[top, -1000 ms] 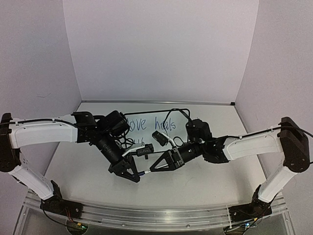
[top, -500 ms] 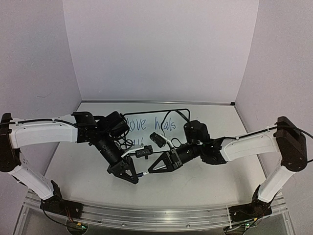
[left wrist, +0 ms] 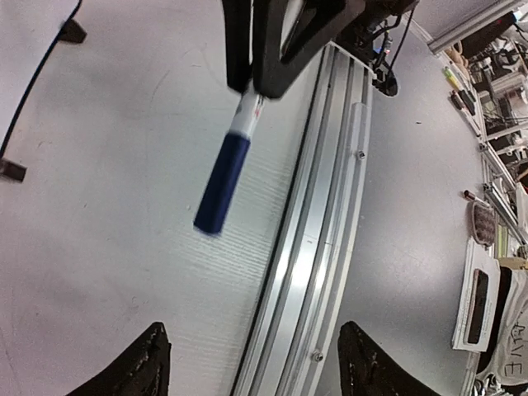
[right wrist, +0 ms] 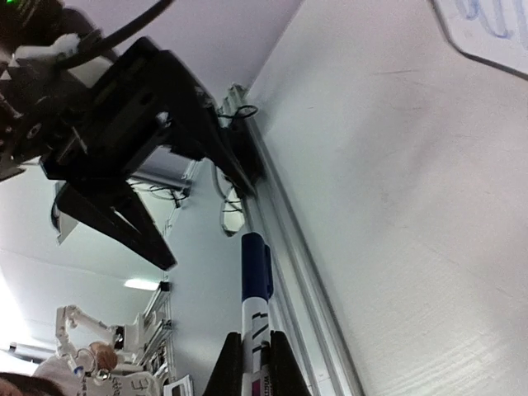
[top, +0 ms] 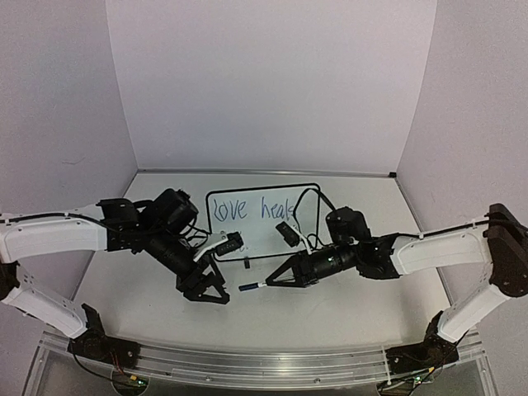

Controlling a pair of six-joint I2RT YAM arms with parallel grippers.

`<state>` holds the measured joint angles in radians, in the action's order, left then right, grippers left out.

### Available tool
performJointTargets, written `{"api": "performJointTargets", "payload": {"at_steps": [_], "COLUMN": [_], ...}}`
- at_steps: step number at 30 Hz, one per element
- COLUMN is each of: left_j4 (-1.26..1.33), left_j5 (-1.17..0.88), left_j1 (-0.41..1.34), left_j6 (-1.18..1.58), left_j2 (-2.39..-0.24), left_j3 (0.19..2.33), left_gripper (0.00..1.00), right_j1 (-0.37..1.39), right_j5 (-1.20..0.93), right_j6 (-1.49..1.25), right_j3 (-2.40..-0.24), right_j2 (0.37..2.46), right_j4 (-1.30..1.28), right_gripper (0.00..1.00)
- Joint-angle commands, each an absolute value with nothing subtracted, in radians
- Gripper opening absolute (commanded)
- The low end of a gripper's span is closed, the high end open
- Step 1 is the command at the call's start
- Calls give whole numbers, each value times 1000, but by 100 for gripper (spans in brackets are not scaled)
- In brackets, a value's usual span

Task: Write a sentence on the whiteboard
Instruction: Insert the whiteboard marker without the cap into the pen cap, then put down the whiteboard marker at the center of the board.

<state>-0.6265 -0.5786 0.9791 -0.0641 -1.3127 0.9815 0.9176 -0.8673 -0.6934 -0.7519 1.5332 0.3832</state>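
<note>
Whiteboard (top: 256,238), small, white, black-framed, sits in the middle of the top view; the right gripper (right wrist: 252,367), clamped on the blue-capped white pen (left wrist: 224,177), should lay it down gently, clear of the left gripper (left wrist: 256,367), whose jaws are apart.

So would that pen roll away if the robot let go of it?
Probably: the marker looks round and smooth, and the table seems flat. It looks stiff, jutting straight from the right gripper without drooping.
</note>
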Motion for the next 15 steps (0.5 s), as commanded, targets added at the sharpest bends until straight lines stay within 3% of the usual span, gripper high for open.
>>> {"api": "performJointTargets", "payload": {"at_steps": [1,5,11,15], "left_j4": [-538,-518,-449,-369], "left_j5": [-363,-244,-154,-112], "left_j1": [928,848,753,734], "left_j6": [104,217,345,376], "left_j2": [-1112,-1021,-1022,-1032], "left_j3": [864,830,824,802], "left_gripper": [76,84,85,88], "right_j1": [902,906,962,979], "right_j5": [-635,-613,-587,-573], "right_j6": [-578,-581,-600,-643], "right_j3": [-768,-781,-838,-836], "right_j2": [1458,1506,1629,1694], "right_j4": [147,141,175,232], "right_gripper": [0,1,2,9]}}
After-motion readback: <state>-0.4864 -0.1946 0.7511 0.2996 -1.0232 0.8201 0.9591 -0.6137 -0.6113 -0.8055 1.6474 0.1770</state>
